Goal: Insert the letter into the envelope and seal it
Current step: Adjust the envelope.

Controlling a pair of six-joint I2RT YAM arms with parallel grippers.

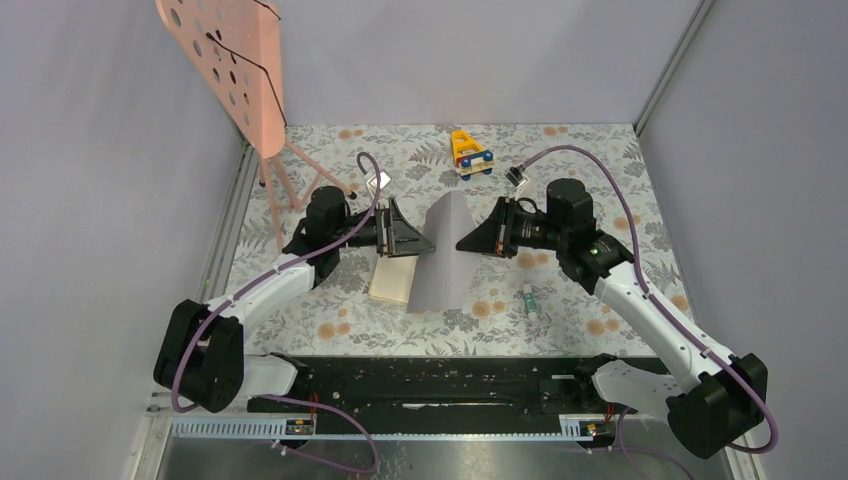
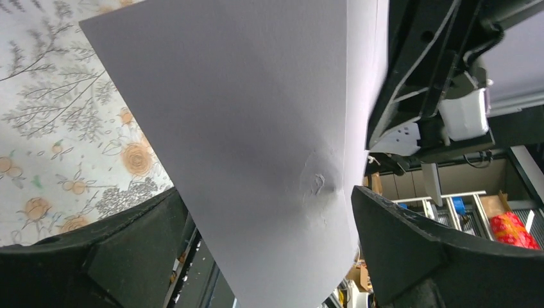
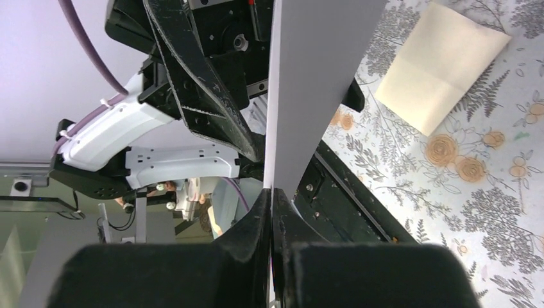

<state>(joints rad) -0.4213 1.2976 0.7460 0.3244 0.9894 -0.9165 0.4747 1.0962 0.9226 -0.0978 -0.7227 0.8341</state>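
right gripper (image 3: 272,199) pinched shut on the envelope (image 1: 443,252), holding it upright. left gripper (image 1: 415,240) jaws spread wide, the envelope right across their gap. letter (image 1: 394,281) lies flat below the left jaws. best bet: left catches one layer only, opening the pocket.

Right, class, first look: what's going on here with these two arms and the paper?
The right gripper is shut on the grey-lilac envelope, holding it up edgewise over the floral table. The left gripper is open, its jaws either side of the envelope without clamping it. The tan folded letter lies flat on the table, not yet inside.
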